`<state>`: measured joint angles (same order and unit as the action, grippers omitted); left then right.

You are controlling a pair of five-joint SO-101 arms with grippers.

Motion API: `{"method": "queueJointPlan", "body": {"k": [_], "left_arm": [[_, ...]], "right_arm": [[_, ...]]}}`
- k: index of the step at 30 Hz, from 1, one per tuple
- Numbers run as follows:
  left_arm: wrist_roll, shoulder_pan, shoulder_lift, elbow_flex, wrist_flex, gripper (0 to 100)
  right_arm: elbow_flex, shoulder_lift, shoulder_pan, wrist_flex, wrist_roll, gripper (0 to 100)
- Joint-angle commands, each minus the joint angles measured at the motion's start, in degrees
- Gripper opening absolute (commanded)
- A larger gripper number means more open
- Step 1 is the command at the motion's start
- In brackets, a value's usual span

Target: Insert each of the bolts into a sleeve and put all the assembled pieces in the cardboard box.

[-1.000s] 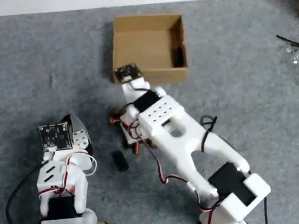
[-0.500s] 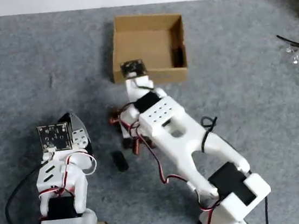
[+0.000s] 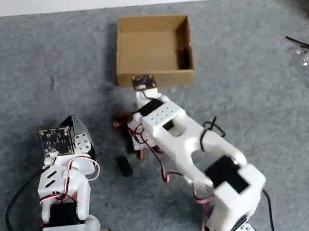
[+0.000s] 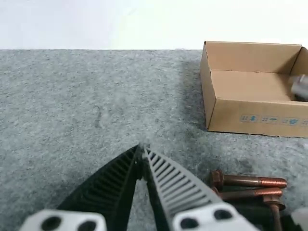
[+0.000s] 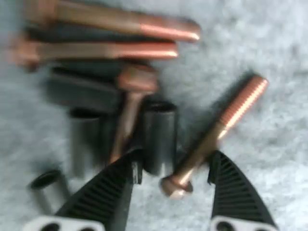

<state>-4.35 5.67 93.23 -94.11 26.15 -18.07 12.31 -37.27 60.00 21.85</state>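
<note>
The right gripper (image 5: 172,169) hangs low over a little pile of parts, and its two black fingers (image 5: 111,188) are spread wide apart with nothing held. In the gap between them sits the round head of a slanted bolt (image 5: 217,129). The shiny copper stem of that bolt points away from the gripper. A black sleeve (image 5: 158,135) stands just beside that bolt, close to one finger, but it is hard to tell if they touch. A bit past the sleeve lies a third bolt (image 5: 129,107), and farther out two long bolts (image 5: 118,23) lie side by side. More dark sleeves (image 5: 83,139) sit mixed in with them. The left gripper (image 4: 143,159) is squeezed closed, its fingertips meet, and it holds nothing. It hangs over the bare grey carpet (image 4: 72,106). The pile of bolts (image 4: 248,182) lies near it, on the side toward the other arm. One loose sleeve (image 3: 124,165) lies alone on the carpet between the two arms. The cardboard box (image 3: 154,48) sits open, farther out ahead of both grippers and just past the pile. A small dark piece (image 3: 183,59) rests inside the box against one wall.
</note>
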Motion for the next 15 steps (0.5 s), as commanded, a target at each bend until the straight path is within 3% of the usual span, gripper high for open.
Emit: {"method": "queueJointPlan", "body": {"k": [1, 6, 10, 15], "left_arm": [[-0.26, 0.66, 0.57, 0.40, -1.14, 1], [-0.18, 0.66, 0.57, 0.40, -1.14, 1], [-0.18, 0.66, 0.57, 0.40, -1.14, 1], [-0.18, 0.66, 0.57, 0.48, -1.14, 1]], "right_arm": [[3.74, -0.22, 0.92, -0.57, 0.44, 20.1], [6.20, 0.04, 0.92, -0.57, 0.44, 19.3], [6.55, -0.22, 1.19, -0.31, -0.09, 12.2], [6.55, -0.31, 1.54, -0.22, -4.31, 11.6]]}}
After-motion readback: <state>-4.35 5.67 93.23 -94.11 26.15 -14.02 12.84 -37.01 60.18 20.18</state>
